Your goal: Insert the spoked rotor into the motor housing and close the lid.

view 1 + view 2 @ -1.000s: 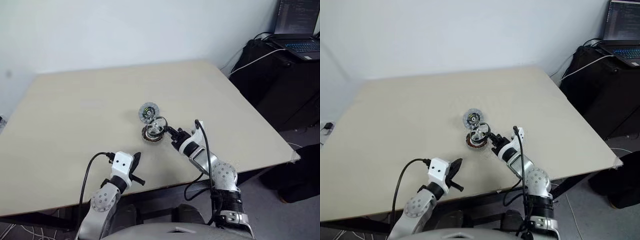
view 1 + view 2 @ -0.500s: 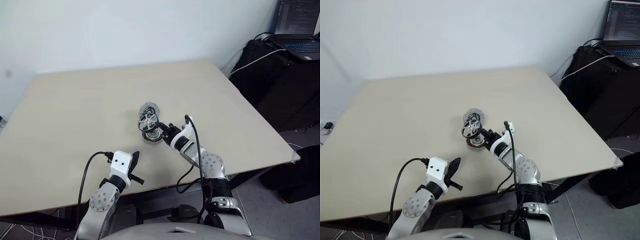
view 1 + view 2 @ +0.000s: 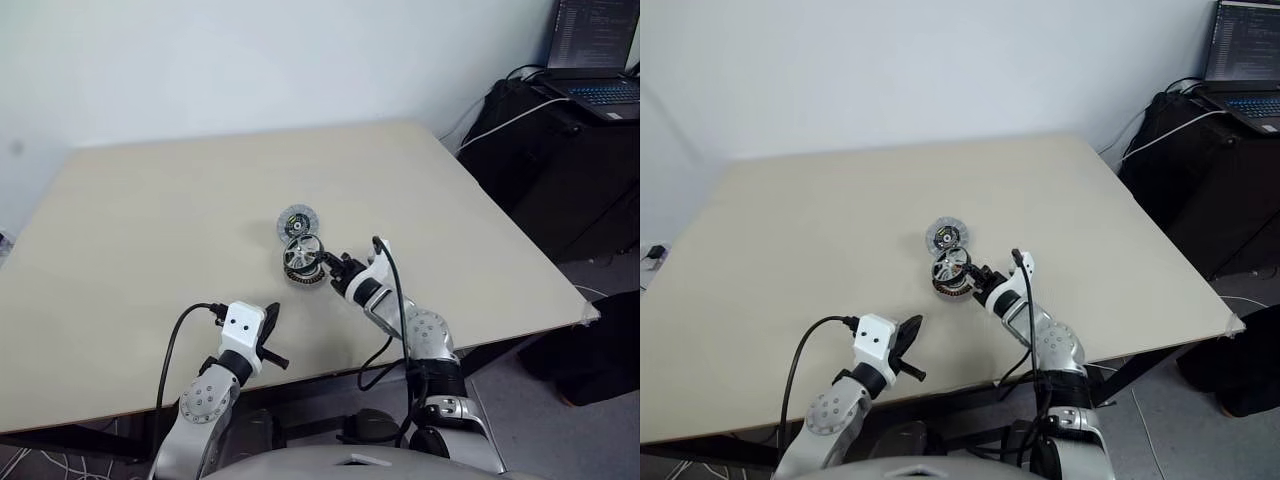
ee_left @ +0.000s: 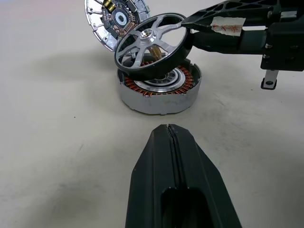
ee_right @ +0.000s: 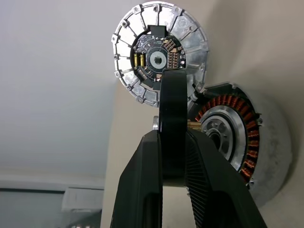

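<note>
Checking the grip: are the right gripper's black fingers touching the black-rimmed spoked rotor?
Touching. Right wrist view: both fingers clamp the rotor's black rim edge-on.

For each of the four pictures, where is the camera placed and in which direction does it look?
Left eye and right eye views: on the head, looking forward and down over the table; both arms show, the right gripper holding the spoked rotor over the motor housing.
Left wrist view: along the shut left gripper toward the housing, the tilted rotor and the lid behind.
Right wrist view: along the right gripper's fingers, clamped on the rotor's rim.
Shared: all views show rotor, housing and lid.
</note>
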### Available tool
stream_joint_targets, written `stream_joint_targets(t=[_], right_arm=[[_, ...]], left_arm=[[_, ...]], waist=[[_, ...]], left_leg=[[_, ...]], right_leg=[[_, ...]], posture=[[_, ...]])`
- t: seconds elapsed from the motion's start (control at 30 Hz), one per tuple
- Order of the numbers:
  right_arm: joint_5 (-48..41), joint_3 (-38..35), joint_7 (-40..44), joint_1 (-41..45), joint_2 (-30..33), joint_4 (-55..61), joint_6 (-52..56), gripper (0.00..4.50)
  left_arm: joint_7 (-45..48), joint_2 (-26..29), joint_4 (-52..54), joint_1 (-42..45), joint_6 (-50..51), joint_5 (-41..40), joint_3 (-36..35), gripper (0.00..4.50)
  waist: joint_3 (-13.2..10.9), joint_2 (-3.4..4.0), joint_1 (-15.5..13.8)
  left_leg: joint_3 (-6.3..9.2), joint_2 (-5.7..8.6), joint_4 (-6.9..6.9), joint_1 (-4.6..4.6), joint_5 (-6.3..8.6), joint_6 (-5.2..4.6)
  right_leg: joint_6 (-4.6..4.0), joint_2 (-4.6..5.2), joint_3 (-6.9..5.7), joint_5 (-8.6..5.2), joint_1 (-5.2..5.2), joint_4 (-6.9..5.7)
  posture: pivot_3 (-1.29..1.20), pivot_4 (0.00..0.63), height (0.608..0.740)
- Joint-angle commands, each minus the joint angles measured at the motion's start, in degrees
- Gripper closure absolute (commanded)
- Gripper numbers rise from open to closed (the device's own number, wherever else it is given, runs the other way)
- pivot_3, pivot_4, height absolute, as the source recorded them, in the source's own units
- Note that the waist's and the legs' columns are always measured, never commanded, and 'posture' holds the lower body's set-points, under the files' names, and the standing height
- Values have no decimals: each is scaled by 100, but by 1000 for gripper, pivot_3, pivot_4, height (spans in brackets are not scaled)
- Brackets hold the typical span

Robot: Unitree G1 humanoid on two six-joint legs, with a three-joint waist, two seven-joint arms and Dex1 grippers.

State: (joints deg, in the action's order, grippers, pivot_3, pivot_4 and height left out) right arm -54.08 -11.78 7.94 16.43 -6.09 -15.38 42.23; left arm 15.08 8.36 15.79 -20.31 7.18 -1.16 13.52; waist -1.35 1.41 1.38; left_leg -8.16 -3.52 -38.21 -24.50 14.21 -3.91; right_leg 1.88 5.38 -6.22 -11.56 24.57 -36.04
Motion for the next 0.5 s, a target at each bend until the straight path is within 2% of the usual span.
stream_joint_targets(t=[0.03, 0.27, 0.3, 0.37, 0.5], right_arm=[[16, 55, 61, -172, -308, 139, 67, 4121], [94, 90, 71, -212, -337, 187, 163, 4121], [102, 89, 72, -212, -335, 193, 171, 3358], [109, 75, 100, -224, -325, 237, 197, 2838], [178, 52, 36, -239, -298, 356, 179, 1443]], left_arm=[[30, 8, -22, 34, -184, -22, 0, 4500], [84, 16, -333, 93, -406, -40, -22, 4500], [91, 11, -383, 105, -441, -42, -25, 4500], [100, -1, -476, 125, -508, -45, -29, 4500], [119, -21, -613, 154, -617, -37, -35, 4500]], waist=[[0, 0, 0], [7, 3, -1], [8, 2, -1], [8, 2, -3], [9, 3, -2]], left_leg=[[0, 0, 0, 0, 0, 0], [0, 0, -1, 2, 0, 0], [0, 0, -1, 3, 0, 0], [0, 0, -2, 3, 0, 0], [0, 0, -2, 3, 0, 0]], right_leg=[[0, 0, 0, 0, 0, 0], [0, 0, 0, 0, -1, 0], [0, 0, 1, 0, -2, 0], [0, 0, 1, 0, -2, -1], [0, 1, 1, 0, -2, -1]], posture=[[0, 0, 740], [0, 0, 740], [0, 0, 740], [0, 0, 740], [0, 0, 740]])
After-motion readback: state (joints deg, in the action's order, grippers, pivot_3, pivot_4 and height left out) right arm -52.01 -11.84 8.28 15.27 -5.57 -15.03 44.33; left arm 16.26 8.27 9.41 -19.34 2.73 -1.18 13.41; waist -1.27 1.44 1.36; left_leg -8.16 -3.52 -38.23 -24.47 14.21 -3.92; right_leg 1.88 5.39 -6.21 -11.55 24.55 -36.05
